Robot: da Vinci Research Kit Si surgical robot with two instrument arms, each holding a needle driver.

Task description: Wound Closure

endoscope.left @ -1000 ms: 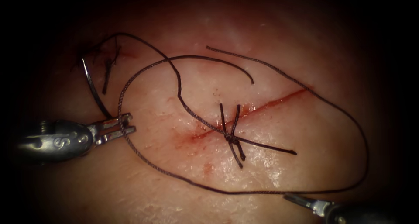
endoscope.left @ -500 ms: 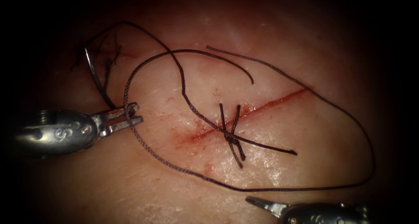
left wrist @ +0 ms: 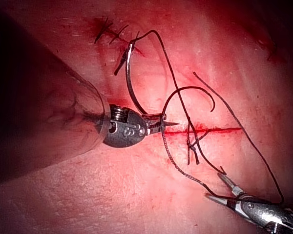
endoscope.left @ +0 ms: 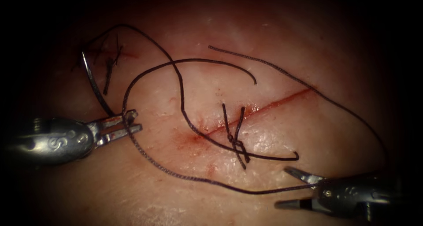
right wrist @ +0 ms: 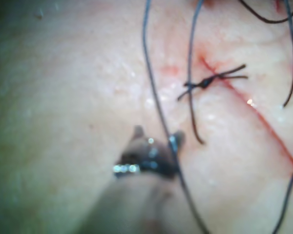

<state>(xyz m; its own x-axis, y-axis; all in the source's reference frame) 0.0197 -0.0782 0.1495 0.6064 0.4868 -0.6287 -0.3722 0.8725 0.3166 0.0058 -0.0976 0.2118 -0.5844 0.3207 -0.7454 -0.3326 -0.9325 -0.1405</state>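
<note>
Shiny steel needle [endoscope.left: 93, 86] sat in the frame's left, left of the cut [endoscope.left: 264, 108], gripped at its lower end by the left tool [endoscope.left: 124, 124], arching up to the upper left. The right tool [endoscope.left: 296, 187] gaped around the thread [endoscope.left: 185, 178], holding nothing. That loose thread might snag the knot [endoscope.left: 236, 143].

we saw the endoscope view lit in the middle only, the tissue [endoscope.left: 264, 133] glistening with small wet highlights near the cut [endoscope.left: 273, 106], and the edges falling off into black. the left tool [endoscope.left: 132, 122] sat half in shadow, glare on its metal. in the left wrist view a dark shadow lay beside the shaft. the right tool [right wrist: 156, 136] was blurred up close, the tissue behind it sharper.
</note>
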